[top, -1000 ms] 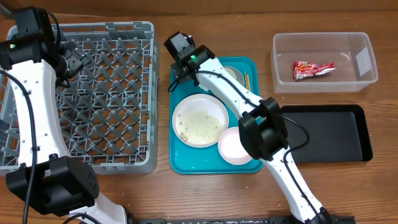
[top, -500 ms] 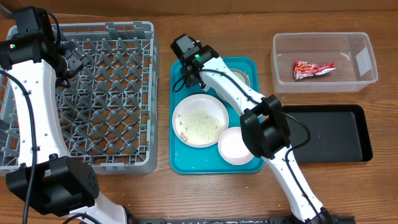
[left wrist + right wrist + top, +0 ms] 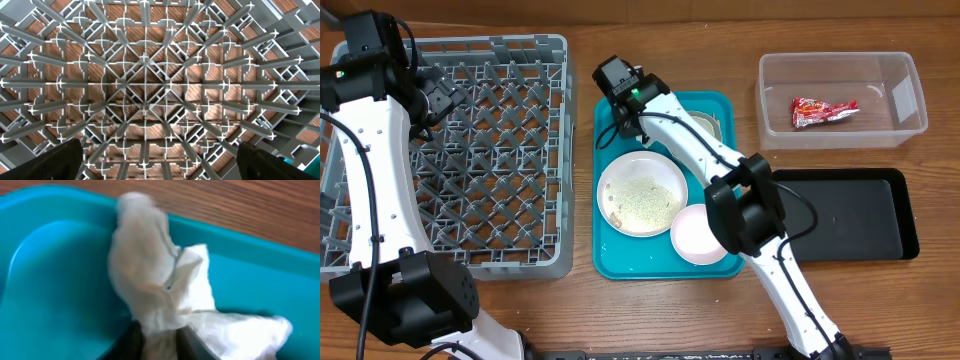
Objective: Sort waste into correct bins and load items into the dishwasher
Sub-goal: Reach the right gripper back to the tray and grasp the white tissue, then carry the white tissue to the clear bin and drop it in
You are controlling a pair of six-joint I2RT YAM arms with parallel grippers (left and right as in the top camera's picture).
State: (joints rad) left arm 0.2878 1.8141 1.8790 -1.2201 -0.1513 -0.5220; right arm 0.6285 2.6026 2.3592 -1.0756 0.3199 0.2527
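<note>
My right gripper is shut on the crumpled white napkin, pinching its lower part at the back left corner of the teal tray. From overhead the right gripper hides the napkin. A plate with rice grains on it and a pink bowl sit on the same tray. The grey-white bowl is partly under the right arm. The red wrapper lies in the clear tub. My left gripper hangs open over the grey dish rack, holding nothing.
The black tray lies at the right, in front of the clear tub. Thin chopsticks lie by the grey-white bowl. The left gripper hovers over the rack's back left part. A black bar runs along the table's front edge.
The right gripper moved slightly right to the tray's back corner, then its jaws closed on the napkin. The left arm has not moved.
</note>
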